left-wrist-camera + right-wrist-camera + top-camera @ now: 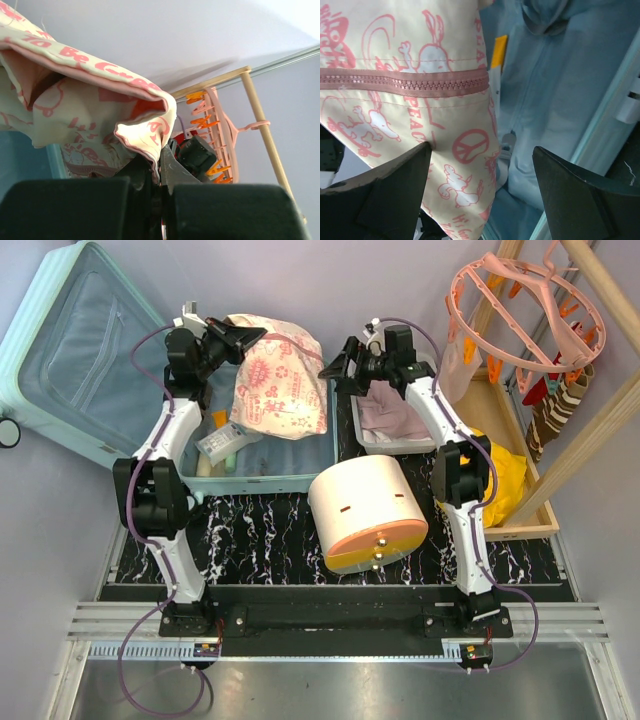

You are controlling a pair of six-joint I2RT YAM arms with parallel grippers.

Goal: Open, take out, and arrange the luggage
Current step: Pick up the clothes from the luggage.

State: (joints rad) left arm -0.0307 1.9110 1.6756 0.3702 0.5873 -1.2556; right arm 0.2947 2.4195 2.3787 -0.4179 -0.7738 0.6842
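Top external view: the left claw clamps a pink-printed bag over the luggage, which also holds tubes; the right claw gapes wide by a basket of cloth. The luggage lies open at the desk's far left, lid leaning out leftward.

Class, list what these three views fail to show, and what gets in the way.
Top view: luggage contents beneath the printed bag; the bag covers them.
Top view: much of the white basket; the right arm crosses it.
Left wrist view: tips of the left fingers; bag fabric drapes them.
Right wrist view: the bag's top, cut by the edge.
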